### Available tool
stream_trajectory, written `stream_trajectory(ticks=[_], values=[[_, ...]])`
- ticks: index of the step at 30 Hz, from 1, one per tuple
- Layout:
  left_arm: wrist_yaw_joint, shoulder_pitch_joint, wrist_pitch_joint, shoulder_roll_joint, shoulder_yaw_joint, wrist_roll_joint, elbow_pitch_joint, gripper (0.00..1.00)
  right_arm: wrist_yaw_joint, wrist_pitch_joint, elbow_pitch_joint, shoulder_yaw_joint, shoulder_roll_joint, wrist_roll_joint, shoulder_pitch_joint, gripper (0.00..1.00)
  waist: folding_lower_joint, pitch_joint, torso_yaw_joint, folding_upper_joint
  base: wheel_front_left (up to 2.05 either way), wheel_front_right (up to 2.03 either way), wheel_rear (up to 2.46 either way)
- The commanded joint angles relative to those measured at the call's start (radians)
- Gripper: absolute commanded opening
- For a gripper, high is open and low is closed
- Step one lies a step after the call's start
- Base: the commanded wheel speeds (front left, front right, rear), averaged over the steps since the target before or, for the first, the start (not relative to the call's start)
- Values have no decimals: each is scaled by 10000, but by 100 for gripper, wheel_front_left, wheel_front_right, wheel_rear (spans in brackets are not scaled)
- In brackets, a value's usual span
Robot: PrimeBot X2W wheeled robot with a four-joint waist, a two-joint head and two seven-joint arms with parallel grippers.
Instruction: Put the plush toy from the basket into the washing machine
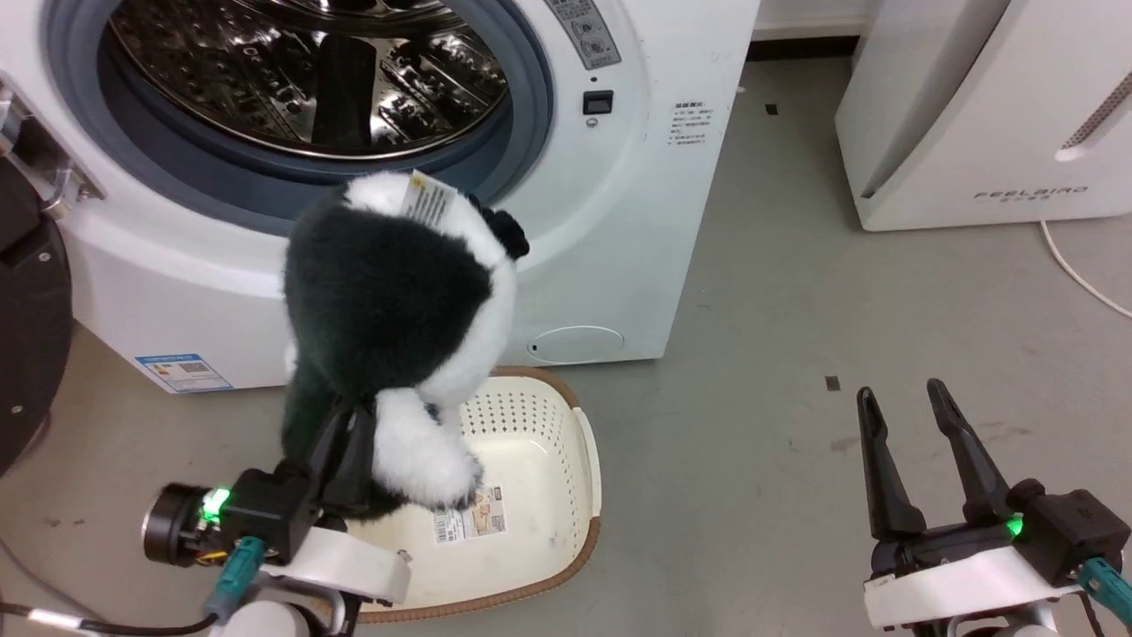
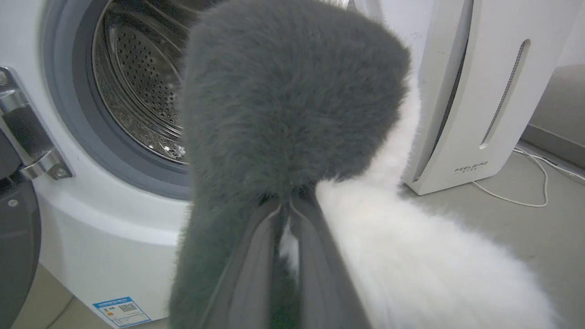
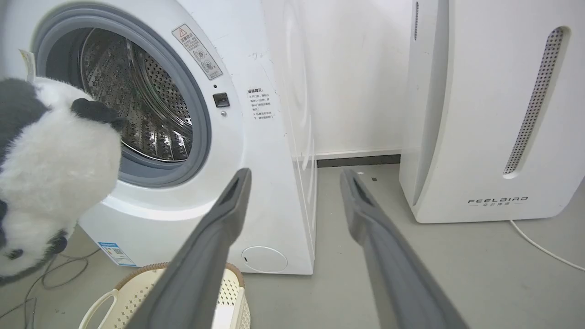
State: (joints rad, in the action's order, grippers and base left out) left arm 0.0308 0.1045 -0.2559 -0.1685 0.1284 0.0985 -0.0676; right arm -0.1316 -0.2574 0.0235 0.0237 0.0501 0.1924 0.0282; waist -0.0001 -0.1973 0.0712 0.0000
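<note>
The washing machine [image 1: 637, 177] stands just beyond the tips of the left fingers, its port open onto the shiny steel drum [image 1: 309, 80]. Past the right fingers stands a white appliance [image 1: 973, 106] marked FEELBIRD.

The plush toy [image 1: 389, 292] rises straight up from the left gripper [image 1: 349, 447], whose fingers are clamped on its lower end. Its top is above the port's lower rim, in front of it and not yet inside. Beneath the left fingers sits the basket [image 1: 588, 460], with the toy lifted clear of it. So the pick-up looks done. What remains, I judge, is carrying the toy through the port and letting go.

The right gripper [image 1: 900, 391] hangs well apart, fingers spread and holding nothing.

A barcode sticker [image 1: 469, 518] lies on the basket's bottom. The toy's sewn label [image 1: 429, 199] and the washer's blue-edged sticker [image 1: 184, 372] carry print, probably too small to read.
</note>
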Motion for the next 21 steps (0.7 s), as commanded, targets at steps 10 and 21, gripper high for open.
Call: stream_trajectory(ticks=[10,21], values=[[651,1130,-58,-665,-793,111,463,0,9,-44,-497,146,1,-11,240,100,1,-1076,614,0,0,0,0],[977,4962,1717,-3247,-813,799,-938,0,9,-44,-1091,261,1,323,1070,100,1,-3451,1511,0,0,0,0]])
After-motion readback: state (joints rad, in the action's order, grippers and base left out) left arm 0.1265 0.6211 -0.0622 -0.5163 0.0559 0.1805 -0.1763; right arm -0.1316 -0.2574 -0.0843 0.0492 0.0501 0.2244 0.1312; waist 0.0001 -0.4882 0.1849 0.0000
